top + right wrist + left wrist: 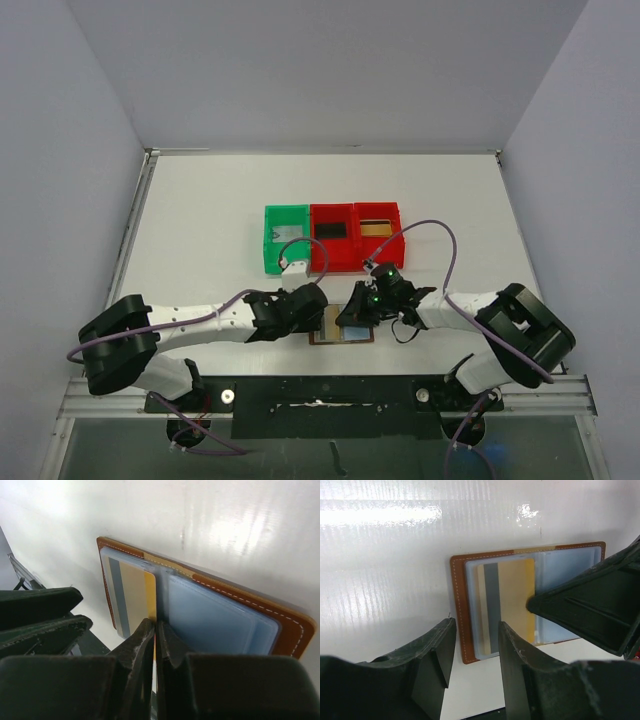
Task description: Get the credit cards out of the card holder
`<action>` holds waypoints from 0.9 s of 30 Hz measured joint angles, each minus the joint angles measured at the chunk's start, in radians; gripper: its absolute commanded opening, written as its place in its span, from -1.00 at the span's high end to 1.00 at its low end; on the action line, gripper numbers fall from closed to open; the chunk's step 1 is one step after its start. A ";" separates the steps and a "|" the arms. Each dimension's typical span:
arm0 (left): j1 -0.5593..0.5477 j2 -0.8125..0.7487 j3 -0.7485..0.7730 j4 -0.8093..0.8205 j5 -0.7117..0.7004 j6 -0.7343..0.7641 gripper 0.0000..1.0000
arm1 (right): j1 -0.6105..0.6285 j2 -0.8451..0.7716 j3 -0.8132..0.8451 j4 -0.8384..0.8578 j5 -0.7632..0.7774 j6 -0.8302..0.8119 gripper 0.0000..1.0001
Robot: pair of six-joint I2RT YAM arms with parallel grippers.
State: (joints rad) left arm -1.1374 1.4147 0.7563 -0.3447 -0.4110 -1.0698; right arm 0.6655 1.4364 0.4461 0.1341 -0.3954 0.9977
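The card holder (343, 326) lies open and flat on the table, with a brown stitched rim (457, 605) and pale blue-grey sleeves (220, 620). A gold credit card (515, 595) with a grey stripe lies on its left half, partly out of the sleeve. My right gripper (156, 627) is shut on that gold card's (135, 595) inner edge at the holder's fold; a thin yellow strip shows between its fingers. My left gripper (475, 650) is open and empty, its fingers astride the holder's left edge, just above the table. In the top view both grippers, left (312, 310) and right (352, 315), meet over the holder.
A green bin (285, 238) and two red bins (333, 238) (378, 232) stand in a row just behind the holder, each with a flat card-like thing inside. The table's near edge and black rail (320, 395) lie right below the holder.
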 measured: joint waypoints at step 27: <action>-0.003 0.171 0.099 -0.060 -0.009 -0.012 0.51 | -0.062 0.019 0.028 -0.016 -0.022 -0.011 0.97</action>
State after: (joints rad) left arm -1.1404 1.5852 0.8551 -0.4049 -0.4202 -1.0817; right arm 0.6037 1.4551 0.4744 0.1181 -0.4171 0.9863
